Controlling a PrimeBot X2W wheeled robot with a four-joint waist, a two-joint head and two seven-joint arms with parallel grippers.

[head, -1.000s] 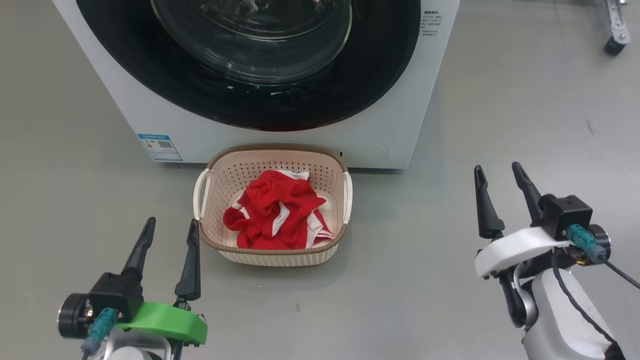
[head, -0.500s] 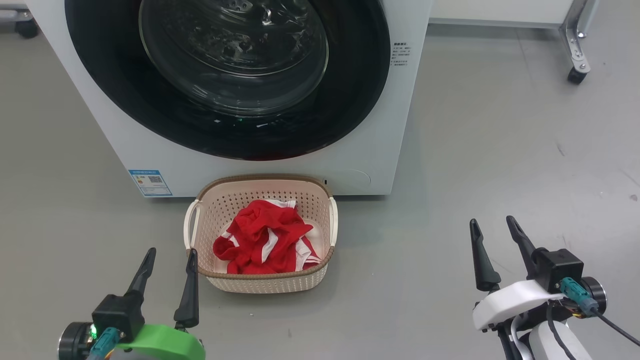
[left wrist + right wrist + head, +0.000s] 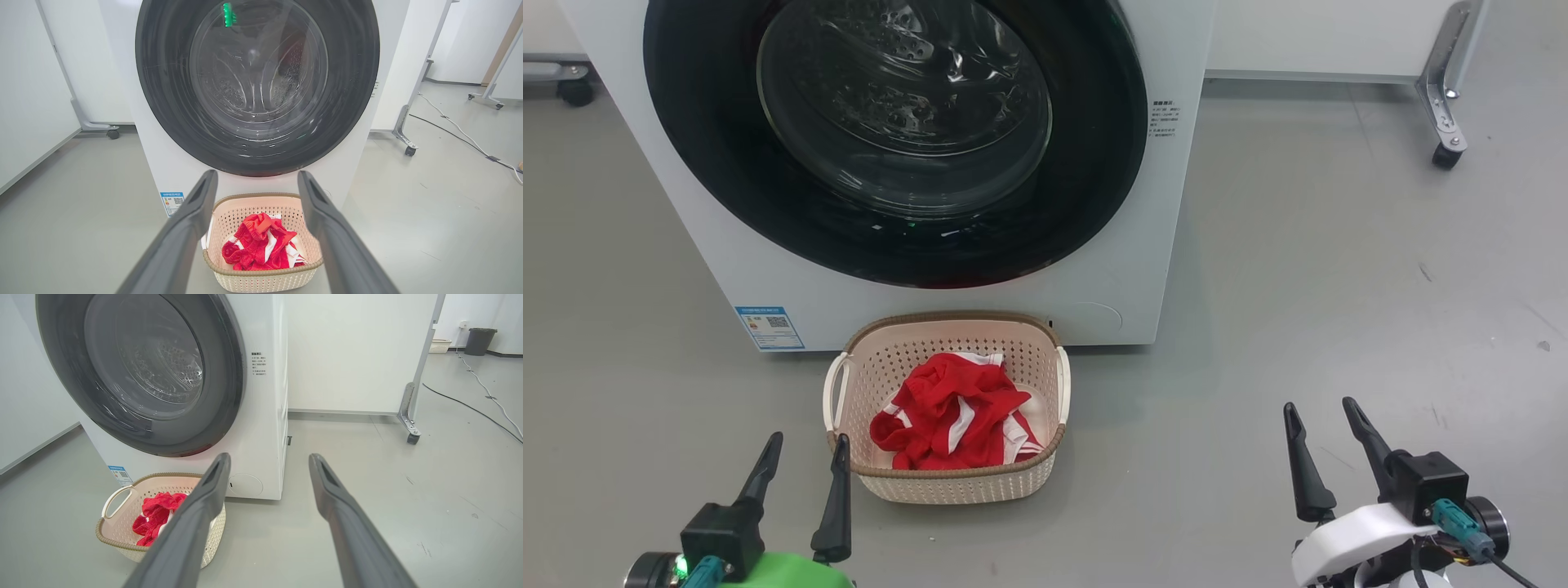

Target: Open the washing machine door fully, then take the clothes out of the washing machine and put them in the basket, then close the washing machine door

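Ahead of my right jaws stands a white panel on a caster; far beyond, rightward, a dark bin.

My left gripper hovers just beside the near left corner of the basket, fingers spread wide and empty. My right gripper hangs well off to the basket's right, fingers likewise parted, holding nothing.

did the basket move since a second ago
No. The basket still sits in front of the washing machine, just right of its blue sticker, as before; the whole head view shifted, so the camera moved.
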